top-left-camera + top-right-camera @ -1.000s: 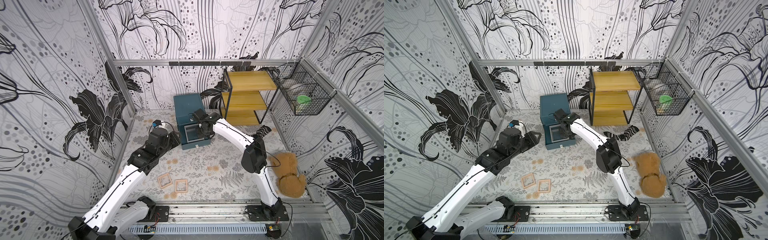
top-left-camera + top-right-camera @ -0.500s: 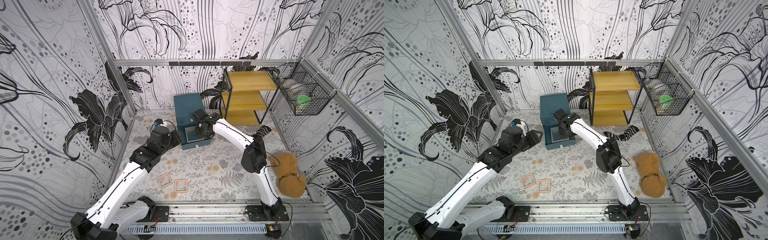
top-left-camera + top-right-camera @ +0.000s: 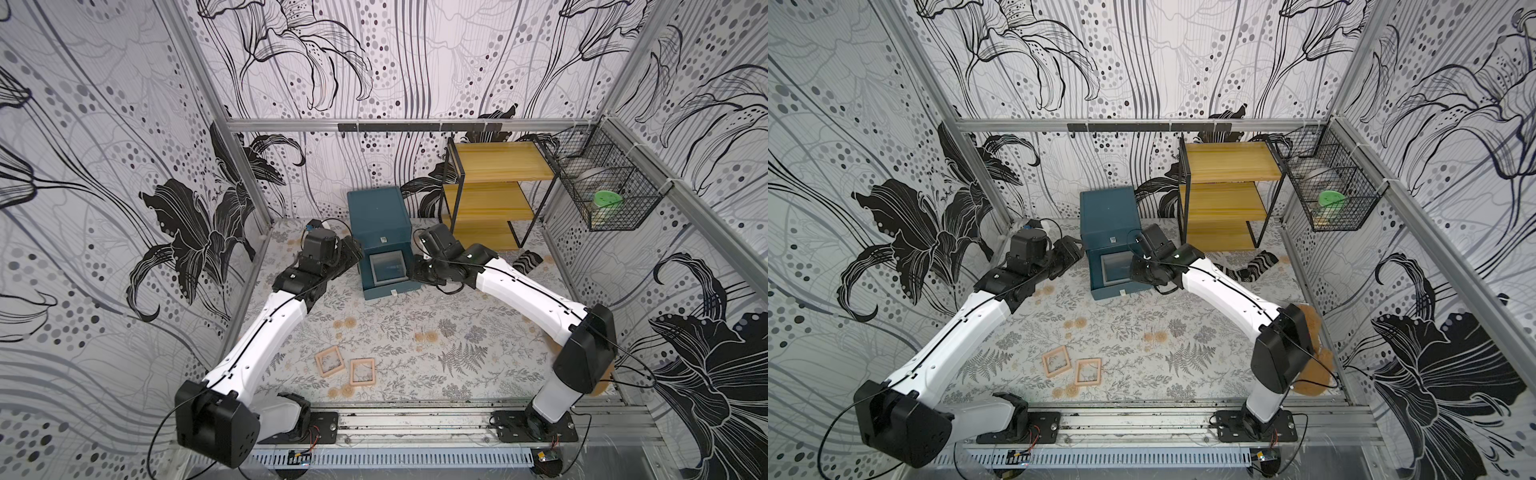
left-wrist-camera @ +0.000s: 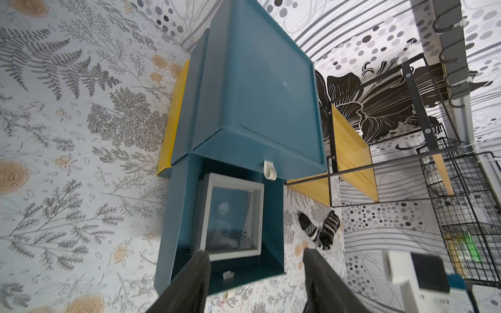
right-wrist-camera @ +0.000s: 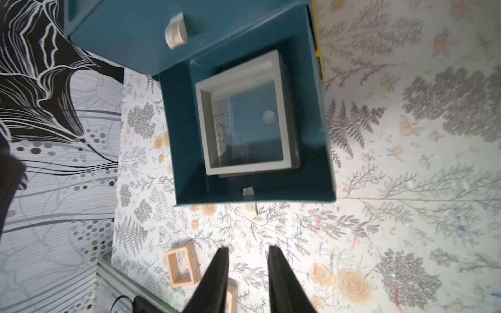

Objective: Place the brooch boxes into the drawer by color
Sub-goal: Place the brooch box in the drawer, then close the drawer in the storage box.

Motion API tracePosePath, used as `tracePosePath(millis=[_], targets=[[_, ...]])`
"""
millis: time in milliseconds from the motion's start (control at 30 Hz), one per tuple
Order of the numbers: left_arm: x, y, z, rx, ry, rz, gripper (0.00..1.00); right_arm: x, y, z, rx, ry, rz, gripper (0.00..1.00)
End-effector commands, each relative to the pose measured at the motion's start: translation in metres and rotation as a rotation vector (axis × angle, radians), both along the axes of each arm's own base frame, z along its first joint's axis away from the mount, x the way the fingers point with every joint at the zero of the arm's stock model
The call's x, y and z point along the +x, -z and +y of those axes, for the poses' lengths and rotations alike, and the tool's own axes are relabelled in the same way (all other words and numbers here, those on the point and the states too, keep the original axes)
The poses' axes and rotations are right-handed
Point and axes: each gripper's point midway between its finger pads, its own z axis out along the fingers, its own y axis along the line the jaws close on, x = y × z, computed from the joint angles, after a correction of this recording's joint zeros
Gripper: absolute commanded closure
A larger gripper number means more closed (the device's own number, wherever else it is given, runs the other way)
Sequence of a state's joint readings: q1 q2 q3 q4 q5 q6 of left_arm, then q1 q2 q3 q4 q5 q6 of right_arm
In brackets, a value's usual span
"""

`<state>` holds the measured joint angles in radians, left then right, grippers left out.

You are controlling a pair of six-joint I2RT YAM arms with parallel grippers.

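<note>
Either side of the pulled-out tray (image 3: 390, 289) of the drawer (image 3: 376, 216), where a grey brooch box (image 3: 388, 267) lies flat, the left end effector (image 4: 254, 252) and right end effector (image 5: 248, 247) are held part-open and empty, so the tray should probably be pushed shut squarely.

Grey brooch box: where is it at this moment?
In both top views the grey brooch box lies flat inside the pulled-out drawer of the teal chest, just left of the yellow shelf.
</note>
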<state>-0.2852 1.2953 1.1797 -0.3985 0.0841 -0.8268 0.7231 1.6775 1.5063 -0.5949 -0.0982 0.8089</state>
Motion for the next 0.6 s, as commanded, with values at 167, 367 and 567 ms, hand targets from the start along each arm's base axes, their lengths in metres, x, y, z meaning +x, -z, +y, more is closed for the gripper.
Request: tracePosePath(millis=[167, 367, 567], targets=[[0.065, -0.013, 0.003, -0.018, 0.017, -0.059, 0.40, -0.026, 0.031, 0.013, 0.222, 0.051, 0.182, 0.71], [0.097, 0.005, 0.008, 0.051, 0.019, -0.009, 0.44, -0.031, 0.059, 0.009, 0.243, 0.085, 0.257, 0.72], [0.116, 0.021, 0.015, 0.115, 0.017, 0.038, 0.49, -0.024, 0.072, 0.009, 0.243, 0.107, 0.269, 0.73]])
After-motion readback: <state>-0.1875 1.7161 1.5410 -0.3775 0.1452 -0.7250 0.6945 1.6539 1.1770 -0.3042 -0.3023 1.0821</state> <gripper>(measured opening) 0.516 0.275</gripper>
